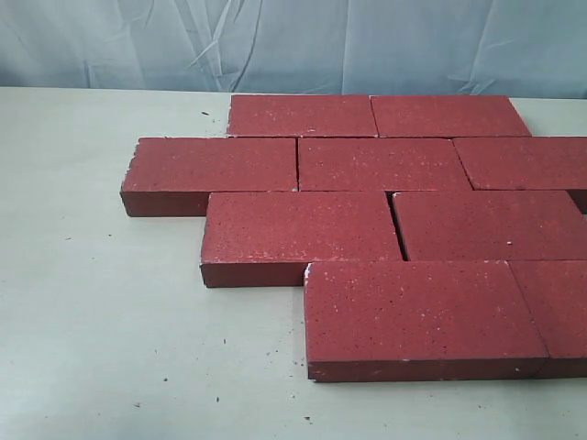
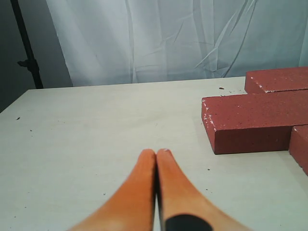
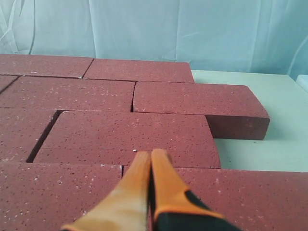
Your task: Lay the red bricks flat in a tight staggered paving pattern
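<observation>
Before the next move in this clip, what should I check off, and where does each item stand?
1. Red bricks all lying flat: ok.
2. Rows offset from one another: ok.
3. Joints tight: not ok; a wedge-shaped gap shows between the third-row left brick and the third-row right brick.
4. Left tool shut, empty, over the table, apart from the bricks: ok.
5. Right tool shut, empty, over the bricks: ok.
6. Right end of the pattern: cannot tell; the exterior view cuts it off.
</observation>
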Action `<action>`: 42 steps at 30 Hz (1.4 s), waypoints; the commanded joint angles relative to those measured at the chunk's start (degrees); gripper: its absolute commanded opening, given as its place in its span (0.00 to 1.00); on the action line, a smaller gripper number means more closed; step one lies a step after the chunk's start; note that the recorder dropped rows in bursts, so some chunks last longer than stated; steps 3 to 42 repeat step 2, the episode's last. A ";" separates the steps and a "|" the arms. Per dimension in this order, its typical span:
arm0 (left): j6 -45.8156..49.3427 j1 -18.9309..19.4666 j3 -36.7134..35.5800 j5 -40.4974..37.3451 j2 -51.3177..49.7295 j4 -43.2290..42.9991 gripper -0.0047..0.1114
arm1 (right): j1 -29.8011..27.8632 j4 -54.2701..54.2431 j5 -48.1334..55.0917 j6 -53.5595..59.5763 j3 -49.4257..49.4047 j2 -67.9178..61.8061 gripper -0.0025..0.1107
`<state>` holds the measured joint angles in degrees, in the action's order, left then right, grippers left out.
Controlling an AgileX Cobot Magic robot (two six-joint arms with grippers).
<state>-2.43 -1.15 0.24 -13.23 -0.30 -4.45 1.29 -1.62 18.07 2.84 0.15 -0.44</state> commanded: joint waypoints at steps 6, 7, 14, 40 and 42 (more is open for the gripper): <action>0.01 -0.10 -0.24 -0.08 0.30 0.44 0.04 | -0.25 0.44 -0.43 0.07 -0.15 0.44 0.02; 0.01 -0.10 -0.24 -0.08 0.30 0.44 0.04 | -0.25 0.44 -0.43 0.07 -0.15 0.44 0.02; 0.01 -0.10 -0.24 -0.08 0.30 0.44 0.04 | -0.25 0.44 -0.43 0.07 -0.15 0.44 0.02; 0.01 -0.10 -0.24 -0.08 0.30 0.44 0.04 | -0.25 0.44 -0.43 0.07 -0.15 0.44 0.02; 0.01 -0.10 -0.24 -0.08 0.30 0.44 0.04 | -0.25 0.44 -0.43 0.07 -0.15 0.44 0.02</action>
